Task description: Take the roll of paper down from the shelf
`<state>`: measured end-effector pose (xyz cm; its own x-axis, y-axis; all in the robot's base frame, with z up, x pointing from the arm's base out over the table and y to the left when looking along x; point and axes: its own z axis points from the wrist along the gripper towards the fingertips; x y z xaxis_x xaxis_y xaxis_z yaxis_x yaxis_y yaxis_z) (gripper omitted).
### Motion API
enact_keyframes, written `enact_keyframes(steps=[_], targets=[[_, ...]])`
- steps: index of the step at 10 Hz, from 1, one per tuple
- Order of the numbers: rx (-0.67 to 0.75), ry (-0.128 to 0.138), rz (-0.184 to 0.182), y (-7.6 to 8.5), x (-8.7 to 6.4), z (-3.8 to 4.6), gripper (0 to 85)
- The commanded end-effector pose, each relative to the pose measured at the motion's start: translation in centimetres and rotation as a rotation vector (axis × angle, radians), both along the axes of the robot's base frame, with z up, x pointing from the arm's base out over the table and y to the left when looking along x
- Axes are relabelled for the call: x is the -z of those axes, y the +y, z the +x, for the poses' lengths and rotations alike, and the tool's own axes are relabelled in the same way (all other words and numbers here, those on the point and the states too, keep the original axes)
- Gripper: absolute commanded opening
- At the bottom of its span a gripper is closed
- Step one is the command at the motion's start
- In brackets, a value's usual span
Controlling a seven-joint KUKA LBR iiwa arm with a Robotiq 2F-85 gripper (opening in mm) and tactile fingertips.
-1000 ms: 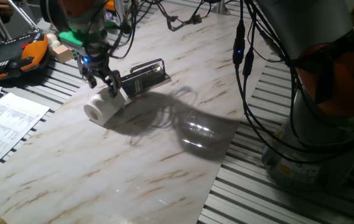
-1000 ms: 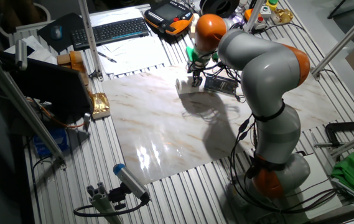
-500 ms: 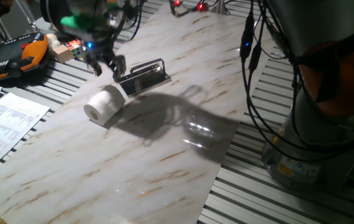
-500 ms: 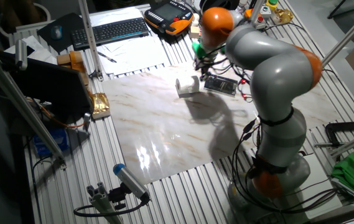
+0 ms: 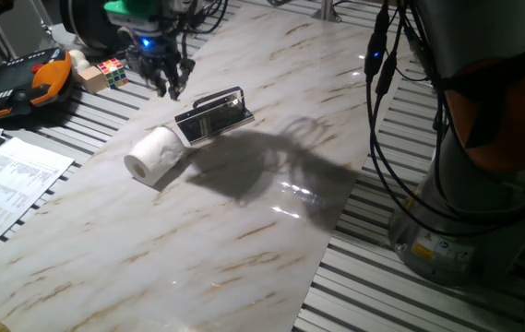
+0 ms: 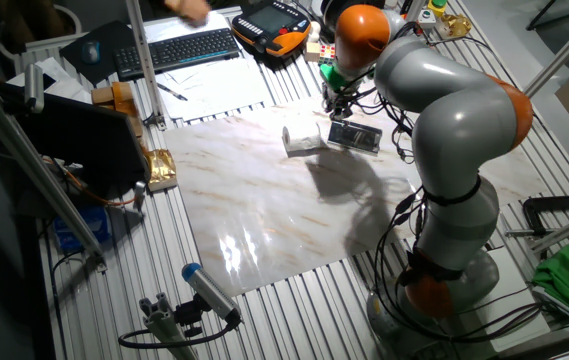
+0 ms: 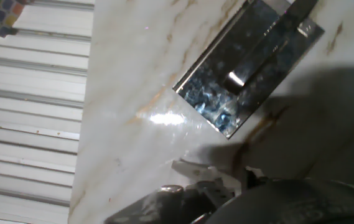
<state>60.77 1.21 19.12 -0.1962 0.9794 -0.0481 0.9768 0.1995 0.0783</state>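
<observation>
Since a second ago my gripper (image 5: 164, 85) has risen clear, leaving the roll (image 5: 155, 156) on its side on the table (image 5: 271, 240), just beside the shelf (image 5: 212, 115). Fingers look parted and hold nothing. I judge the roll light, soft, crushable; best pinched across its sides.

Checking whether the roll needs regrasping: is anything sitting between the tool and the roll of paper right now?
Nothing visible does. The roll of paper lies on its side on the marble tabletop, beside the shelf. The tool hangs above the shelf's far side, only open air between.
</observation>
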Motion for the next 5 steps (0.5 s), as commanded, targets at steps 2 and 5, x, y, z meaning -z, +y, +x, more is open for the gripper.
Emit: enact_keyframes(steps=[2,5], targets=[[-0.034,0.0,-0.005,-0.36,-0.32,-0.35,0.7],[-0.063,-0.008,-0.017,-0.55,-0.48,-0.5,0.7]])
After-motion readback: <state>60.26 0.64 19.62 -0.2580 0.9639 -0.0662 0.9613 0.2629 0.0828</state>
